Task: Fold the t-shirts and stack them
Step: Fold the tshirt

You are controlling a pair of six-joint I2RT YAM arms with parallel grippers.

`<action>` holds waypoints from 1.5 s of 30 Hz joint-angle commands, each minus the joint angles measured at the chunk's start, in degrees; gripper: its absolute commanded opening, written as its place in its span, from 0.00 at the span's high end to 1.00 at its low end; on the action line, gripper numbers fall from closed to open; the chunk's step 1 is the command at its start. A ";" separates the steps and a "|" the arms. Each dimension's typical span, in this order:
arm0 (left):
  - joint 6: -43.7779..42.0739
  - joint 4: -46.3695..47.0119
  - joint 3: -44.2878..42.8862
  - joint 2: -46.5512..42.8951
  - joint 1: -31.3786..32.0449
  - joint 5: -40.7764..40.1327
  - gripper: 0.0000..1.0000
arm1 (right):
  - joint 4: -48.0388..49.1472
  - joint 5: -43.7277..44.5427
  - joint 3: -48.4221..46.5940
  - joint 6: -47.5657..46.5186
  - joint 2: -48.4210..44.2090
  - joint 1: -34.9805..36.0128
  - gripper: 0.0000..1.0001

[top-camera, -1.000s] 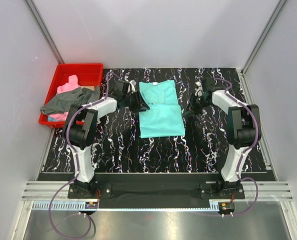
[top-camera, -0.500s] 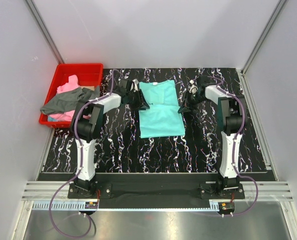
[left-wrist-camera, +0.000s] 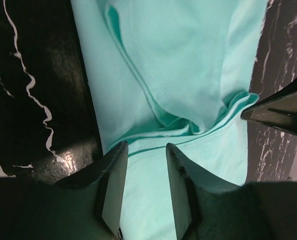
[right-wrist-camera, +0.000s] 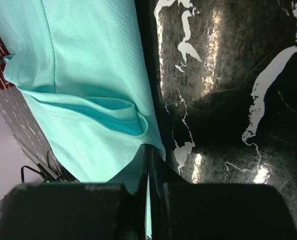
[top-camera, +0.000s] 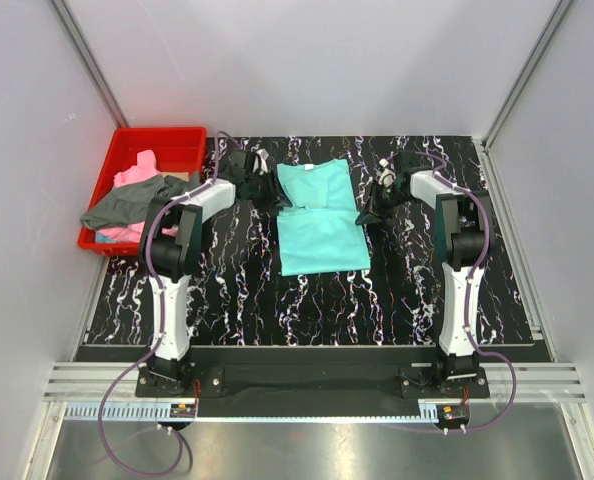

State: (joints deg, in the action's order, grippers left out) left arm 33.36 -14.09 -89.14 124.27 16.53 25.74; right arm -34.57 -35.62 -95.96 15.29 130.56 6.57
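The teal t-shirt (top-camera: 319, 218) lies partly folded in the middle of the black marbled table. My left gripper (top-camera: 275, 194) is at the shirt's left edge; in the left wrist view it (left-wrist-camera: 146, 167) is open, with teal cloth (left-wrist-camera: 188, 65) lying between and beyond the jaws. My right gripper (top-camera: 366, 212) is at the shirt's right edge; in the right wrist view it (right-wrist-camera: 149, 150) is shut on the edge of the teal cloth (right-wrist-camera: 88, 75), near a fold. The pink t-shirt (top-camera: 137, 172) and the dark grey t-shirt (top-camera: 127, 203) lie in the red bin.
The red plastic bin (top-camera: 172, 140) stands at the far left, the grey shirt hanging over its left rim. White walls close the table at the back and on both sides. Bare black table (top-camera: 307, 305) lies in front of the teal shirt.
My right gripper has moved left onto the shirt's right edge. My left gripper has shifted a little back and left along the shirt's left edge. The shirt has barely moved.
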 commanded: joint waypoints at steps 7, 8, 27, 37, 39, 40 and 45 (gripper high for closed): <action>0.73 0.99 5.02 -10.79 0.34 2.65 0.57 | 2.04 -6.91 5.16 2.28 -11.20 0.11 0.99; 1.35 1.25 6.60 -13.24 0.60 2.83 0.57 | 3.61 -8.23 6.56 2.72 -12.77 0.37 0.99; 9.97 15.84 36.57 -25.04 14.31 2.13 0.59 | 21.20 -18.53 33.90 10.11 -20.09 7.32 1.00; 7.77 6.62 40.28 -25.48 13.96 -10.95 0.60 | 19.72 -11.15 38.48 7.22 -16.39 6.62 1.00; 8.12 3.73 39.84 -25.30 13.96 -12.98 0.60 | 18.75 -10.26 38.57 6.51 -16.66 6.53 1.00; 8.29 2.50 39.58 -25.04 13.88 -14.91 0.60 | 18.75 -10.35 38.83 6.51 -16.92 6.44 1.00; 9.17 -2.43 37.82 -27.40 13.70 -14.94 0.61 | 19.98 -12.37 40.15 8.17 -20.34 6.61 1.00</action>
State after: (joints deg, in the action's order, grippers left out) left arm 43.29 -9.17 -50.89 98.48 30.87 17.37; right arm -14.83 -50.19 -56.93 23.86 113.69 13.43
